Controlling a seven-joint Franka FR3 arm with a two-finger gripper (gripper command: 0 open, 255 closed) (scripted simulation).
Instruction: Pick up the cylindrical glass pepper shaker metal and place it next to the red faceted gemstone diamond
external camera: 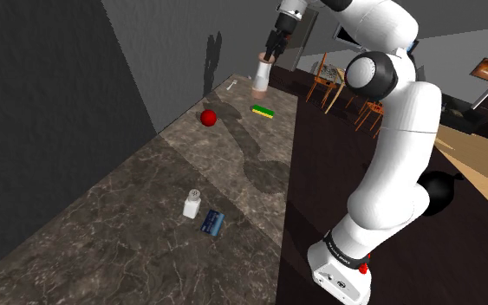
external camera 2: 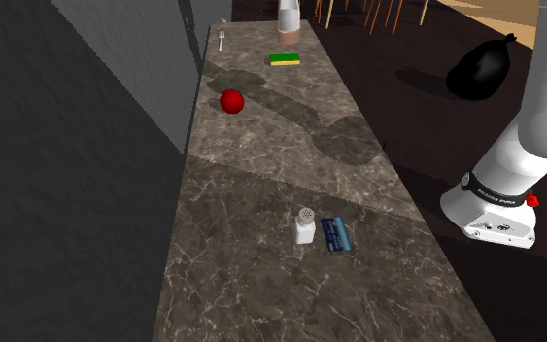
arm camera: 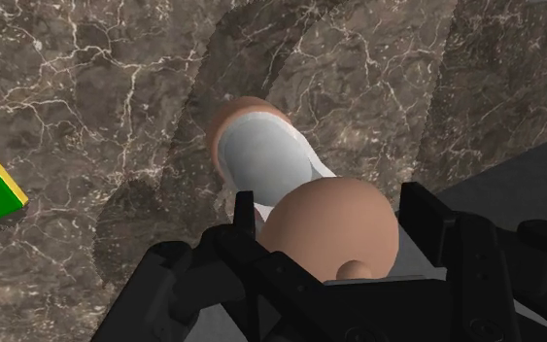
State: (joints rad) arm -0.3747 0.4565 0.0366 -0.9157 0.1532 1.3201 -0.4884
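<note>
Black gripper [arm camera: 331, 209] fingers stand narrow, one on each side of the domed cap of the tall shaker [external camera: 261, 76], and they seem to press it. The shaker, which I take for the task's thing, stands upright on the counter directly beneath the jaws. To lift it well I would grip firmly, since a smooth rounded cap may slip downward out of the jaws, then rise straight until the foot clears and carry it low and level.

Brown stone counter [external camera: 146, 225], white-veined and flat, should give a steady landing place. The shaker is a slender cylinder with a pale grey-white body, a tan cap bearing a small knob, and a tan foot. It looks tall for its base, so it needs setting down squarely. A green and yellow sponge [external camera: 262, 111], a flat slab, lies near the jaws. The red gemstone [external camera: 208, 117], a glossy rounded lump, lies farther from the jaws, toward the wall; stop just short of touching it
</note>
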